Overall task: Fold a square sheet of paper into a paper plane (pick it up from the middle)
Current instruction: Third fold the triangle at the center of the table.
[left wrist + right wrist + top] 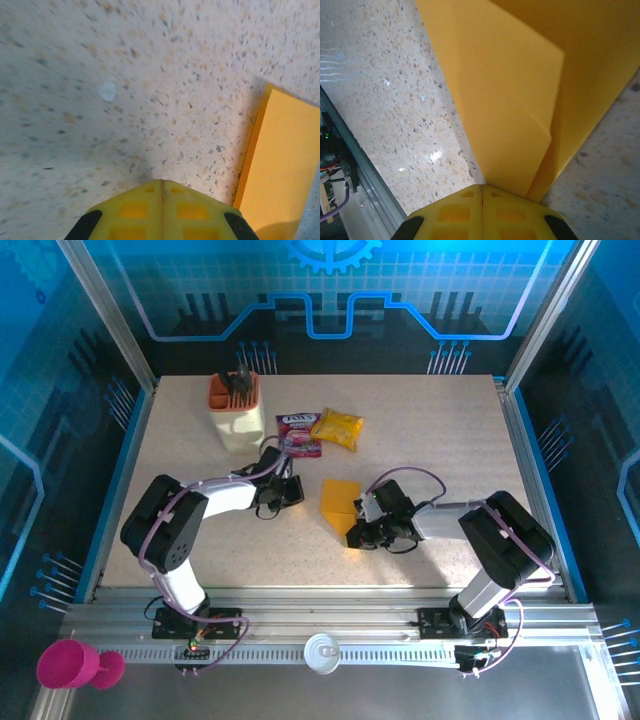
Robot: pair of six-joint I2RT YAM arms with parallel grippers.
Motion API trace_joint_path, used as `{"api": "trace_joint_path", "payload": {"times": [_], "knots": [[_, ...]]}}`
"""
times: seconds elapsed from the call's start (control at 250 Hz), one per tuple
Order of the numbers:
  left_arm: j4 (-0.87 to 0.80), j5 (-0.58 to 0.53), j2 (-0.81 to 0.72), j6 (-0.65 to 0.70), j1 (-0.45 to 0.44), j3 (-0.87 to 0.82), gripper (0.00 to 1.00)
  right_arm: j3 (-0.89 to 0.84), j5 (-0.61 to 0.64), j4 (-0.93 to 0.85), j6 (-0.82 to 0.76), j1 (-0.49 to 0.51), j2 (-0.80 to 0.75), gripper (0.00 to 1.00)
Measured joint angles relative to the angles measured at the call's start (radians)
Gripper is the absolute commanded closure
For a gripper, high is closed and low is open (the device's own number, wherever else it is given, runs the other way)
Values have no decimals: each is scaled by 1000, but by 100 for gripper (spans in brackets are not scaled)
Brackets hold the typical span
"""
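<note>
The square sheet of paper [340,500] is orange-yellow and lies partly folded in the middle of the table. In the right wrist view the sheet [520,90] shows a folded flap with a sharp crease that runs down to the fingertips. My right gripper [482,187] is shut, and its tip touches the near end of that flap; from above it [358,533] sits at the paper's near corner. My left gripper [162,182] is shut over bare tabletop, with nothing in it. The paper's edge [285,165] lies just to its right. Seen from above, the left gripper [293,490] is left of the sheet.
At the back left stands a cream holder [237,412] with an orange top. A purple-red packet [298,433] and a glossy yellow snack bag [338,428] lie behind the paper. A pink cup [68,664] and a white round lid [322,652] sit off the near rail.
</note>
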Motion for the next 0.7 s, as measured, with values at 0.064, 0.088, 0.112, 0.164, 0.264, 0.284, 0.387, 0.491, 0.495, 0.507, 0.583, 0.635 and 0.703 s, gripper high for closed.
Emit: {"api": "trace_joint_path", "payload": {"times": [0.064, 0.088, 0.112, 0.164, 0.264, 0.284, 0.387, 0.491, 0.495, 0.507, 0.583, 0.635, 0.703], "knots": [[-13, -1, -27, 7, -7, 1, 100, 10, 0, -25, -26, -5, 0, 100], [-17, 0, -35, 9, -14, 4, 100, 14, 0, -35, -37, -7, 0, 100], [-21, 0, -40, 13, -24, 10, 100, 18, 1, -43, -45, -8, 0, 100], [-32, 1, -41, 24, -53, 32, 100, 26, 1, -60, -64, -8, 3, 100], [-40, 14, -27, 33, -113, 85, 100, 37, 5, -84, -91, -9, 4, 100], [-41, 19, -18, 34, -124, 103, 100, 38, 6, -87, -94, -9, 4, 100], [-43, 39, 57, 49, -153, 193, 100, 43, 7, -98, -106, -11, 4, 100], [-52, 45, 135, 56, -155, 259, 100, 49, 8, -114, -112, -13, 3, 100], [-53, 46, 138, 57, -155, 261, 100, 49, 8, -114, -112, -13, 3, 100], [-55, 46, 145, 58, -155, 267, 100, 50, 8, -114, -112, -13, 3, 100], [-72, 44, 182, 69, -153, 294, 100, 54, 10, -125, -112, -13, 2, 100], [-87, 40, 197, 79, -152, 307, 100, 55, 14, -135, -112, -13, -2, 100], [-103, 37, 214, 87, -149, 323, 100, 56, 26, -156, -112, -14, -15, 100]]}}
